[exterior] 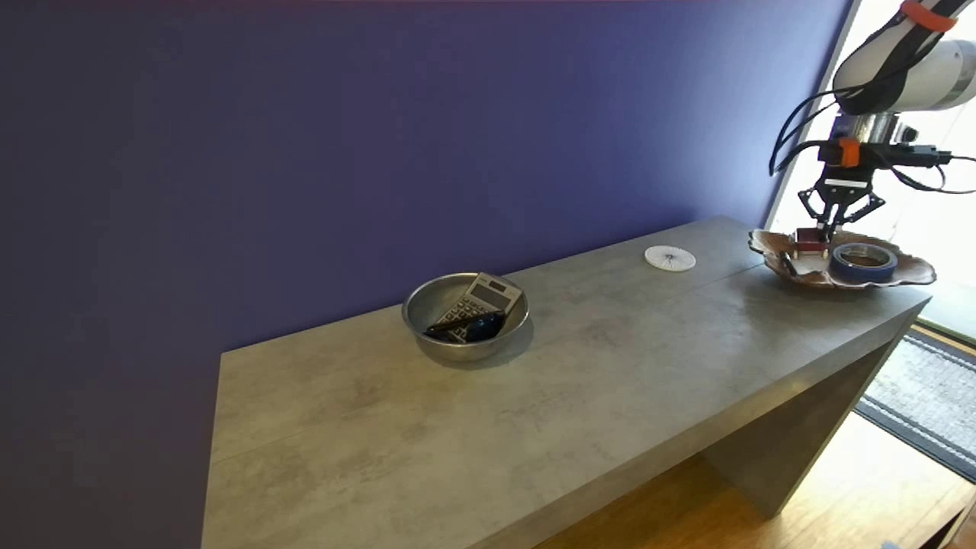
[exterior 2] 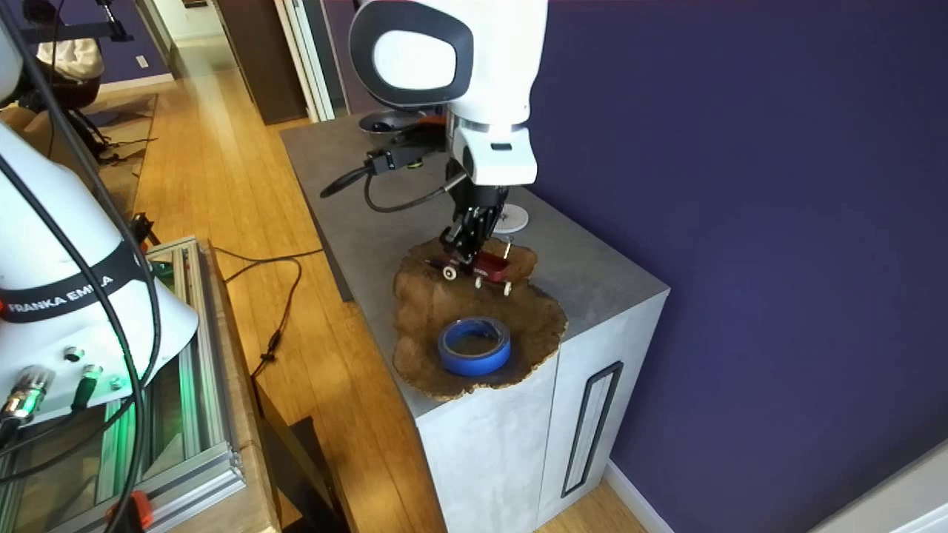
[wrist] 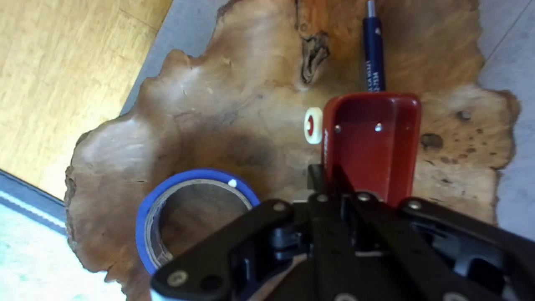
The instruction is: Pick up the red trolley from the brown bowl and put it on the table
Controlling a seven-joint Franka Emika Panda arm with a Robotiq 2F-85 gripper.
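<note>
Gripper (wrist: 329, 174) pinched the red trolley (wrist: 372, 146) by one side (liftoff unclear), so the pick was likely underway; next called for clearing the brown bowl (wrist: 234, 121) toward desk (exterior: 595, 396).

The gripper (wrist: 329, 179) pinched one side wall of the red trolley (wrist: 370, 146), a finger on either face, over the brown bowl (wrist: 238, 108). A blue pen (wrist: 373, 52) lay in the bowl, one end hidden by the trolley; blue tape (wrist: 200, 174) sat partly behind the gripper.
</note>
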